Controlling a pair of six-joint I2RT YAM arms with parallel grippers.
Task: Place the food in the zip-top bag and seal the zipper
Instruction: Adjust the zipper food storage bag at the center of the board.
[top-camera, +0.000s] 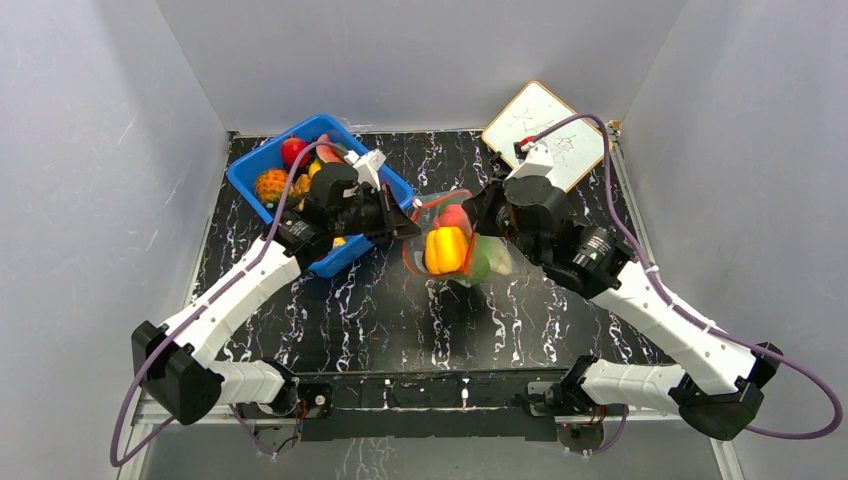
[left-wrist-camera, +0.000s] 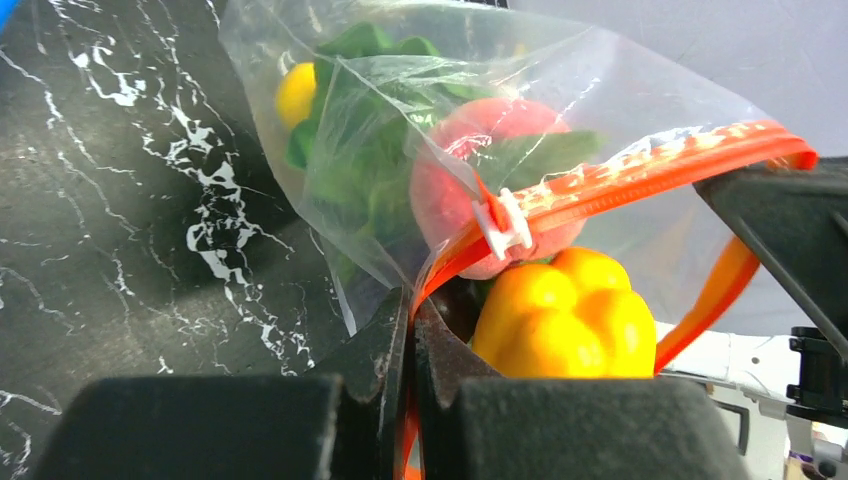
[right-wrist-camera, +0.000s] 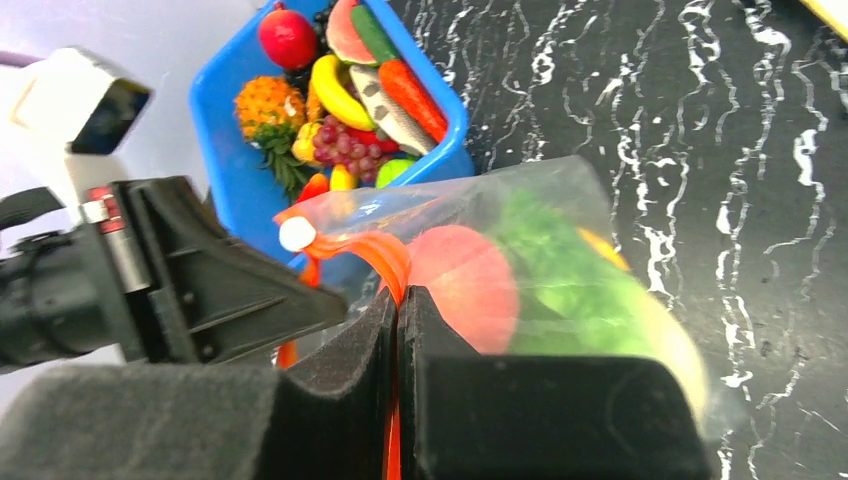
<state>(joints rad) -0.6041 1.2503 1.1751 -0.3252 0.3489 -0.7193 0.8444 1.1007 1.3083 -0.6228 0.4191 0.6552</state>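
Note:
The clear zip-top bag (top-camera: 462, 252) hangs between my two grippers over the middle of the table. My left gripper (left-wrist-camera: 412, 310) is shut on one end of the red-orange zipper (left-wrist-camera: 640, 170), just below its white slider (left-wrist-camera: 503, 222). My right gripper (right-wrist-camera: 398, 300) is shut on the zipper (right-wrist-camera: 375, 250) from the other side. The two strips stand apart, so the mouth gapes. The food inside is a yellow pepper (left-wrist-camera: 565, 315) at the mouth, a red round fruit (left-wrist-camera: 480, 150), green lettuce (left-wrist-camera: 370, 150) and a dark piece half hidden behind my left fingers.
A blue bin (top-camera: 250, 175) with several more toy fruits and vegetables stands at the back left, close behind my left wrist. A small whiteboard (top-camera: 545, 130) lies at the back right. Grey walls close in the table on three sides.

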